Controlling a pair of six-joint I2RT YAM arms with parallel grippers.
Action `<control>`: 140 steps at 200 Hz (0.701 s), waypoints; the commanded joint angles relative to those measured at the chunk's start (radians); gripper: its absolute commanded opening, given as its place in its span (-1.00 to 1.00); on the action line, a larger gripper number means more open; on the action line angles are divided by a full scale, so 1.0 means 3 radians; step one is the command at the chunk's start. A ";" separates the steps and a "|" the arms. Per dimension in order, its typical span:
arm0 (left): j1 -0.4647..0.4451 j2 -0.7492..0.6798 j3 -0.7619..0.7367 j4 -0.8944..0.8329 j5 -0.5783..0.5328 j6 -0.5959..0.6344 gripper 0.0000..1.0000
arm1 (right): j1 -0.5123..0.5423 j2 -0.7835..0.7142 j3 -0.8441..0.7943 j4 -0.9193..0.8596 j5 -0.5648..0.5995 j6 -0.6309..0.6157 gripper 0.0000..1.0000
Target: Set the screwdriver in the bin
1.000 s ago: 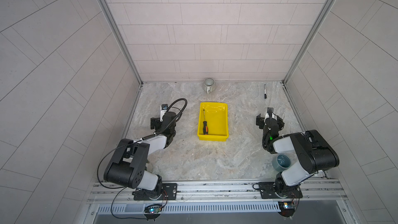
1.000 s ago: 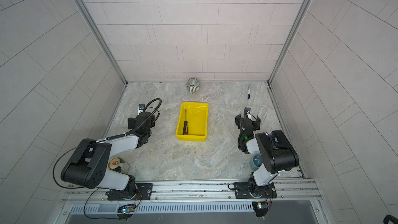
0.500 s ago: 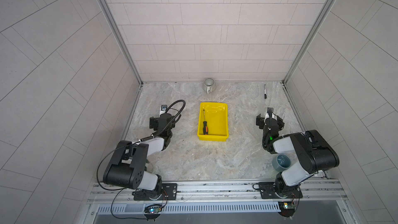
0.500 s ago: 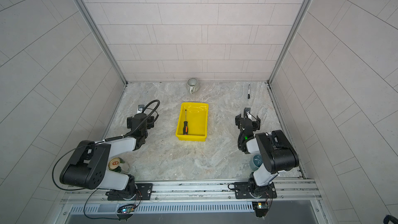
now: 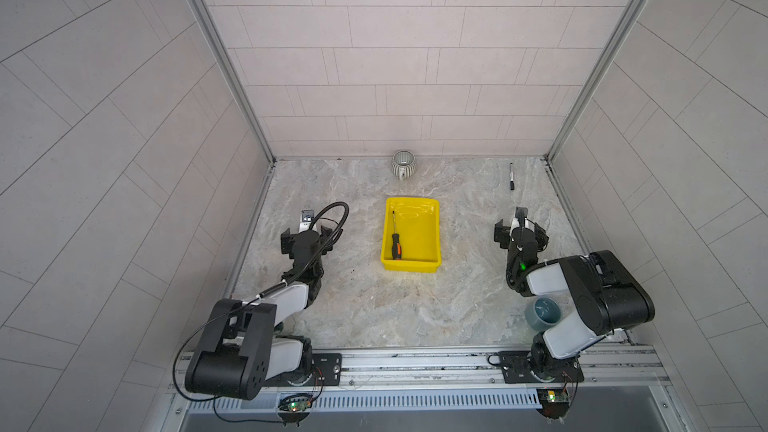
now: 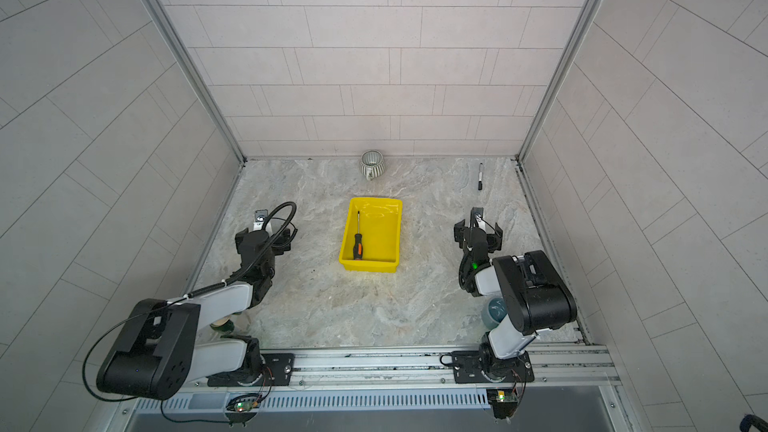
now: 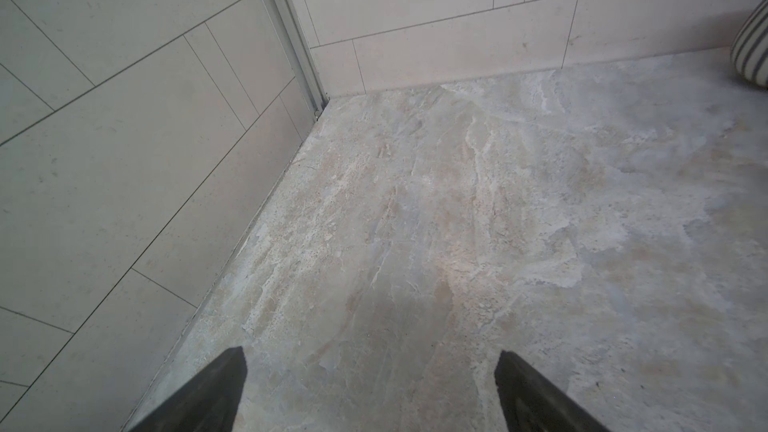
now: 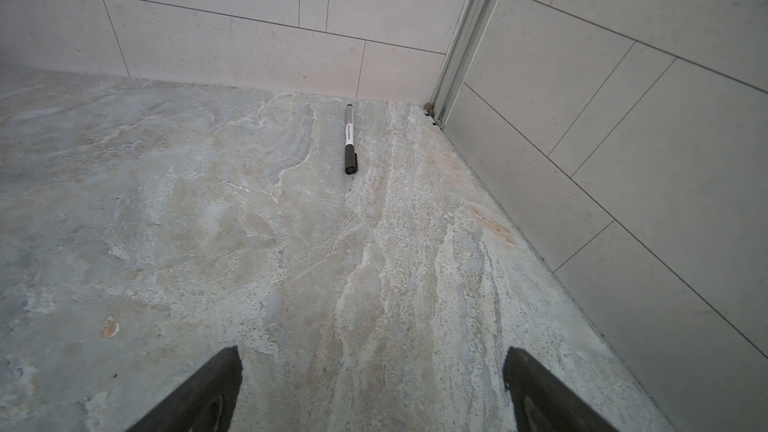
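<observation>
- Left gripper (image 7: 370, 353): jaws spread wide with nothing in them, parked well left of the bin (image 5: 420, 238).
- Screwdriver (image 5: 396, 243) lies flat inside the bin along its left wall, so the job looks done imo.
- Right gripper (image 8: 372, 350): spread and empty too. Only risks I see are an arm swinging in and bumping the light bin, or this one grabbing the marker (image 8: 350, 141) it faces.

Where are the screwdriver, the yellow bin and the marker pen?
screwdriver (image 5: 396, 247), in a top view, on its handle.
bin (image 5: 409, 267), in a top view, on its near outer wall.
marker pen (image 8: 349, 137), right wrist view, on its white label.
</observation>
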 commanded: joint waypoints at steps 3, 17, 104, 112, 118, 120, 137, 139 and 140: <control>-0.0015 0.0155 -0.0016 0.0472 -0.0030 -0.0159 1.00 | 0.0007 0.0008 0.0011 0.0044 0.0001 -0.0037 0.99; -0.0014 0.0396 -0.0136 0.0819 -0.0027 -0.0314 1.00 | 0.0008 0.0008 0.0011 0.0044 0.0001 -0.0034 0.99; -0.0016 0.1029 0.0186 0.0909 0.0115 -0.0213 1.00 | 0.0006 0.0008 0.0014 0.0036 -0.0009 -0.0034 0.99; 0.0076 0.1052 0.0255 0.0810 0.0291 -0.0256 1.00 | 0.0007 0.0008 0.0013 0.0039 -0.0009 -0.0031 0.99; 0.0134 0.1030 0.0307 0.0678 0.0334 -0.0321 1.00 | 0.0004 0.0006 0.0014 0.0040 -0.0009 -0.0036 0.99; 0.0145 0.1028 0.0329 0.0612 0.0344 -0.0349 1.00 | 0.0007 0.0008 0.0010 0.0039 -0.0009 -0.0037 0.99; 0.0230 0.1042 0.0347 0.0595 0.0484 -0.0368 1.00 | 0.0008 0.0008 0.0012 0.0039 -0.0009 -0.0028 0.99; 0.0230 0.1033 0.0347 0.0587 0.0490 -0.0368 1.00 | 0.0008 0.0008 0.0012 0.0037 -0.0010 -0.0027 0.99; 0.0229 0.1032 0.0347 0.0582 0.0492 -0.0371 1.00 | 0.0005 0.0008 0.0013 0.0038 -0.0010 -0.0027 0.99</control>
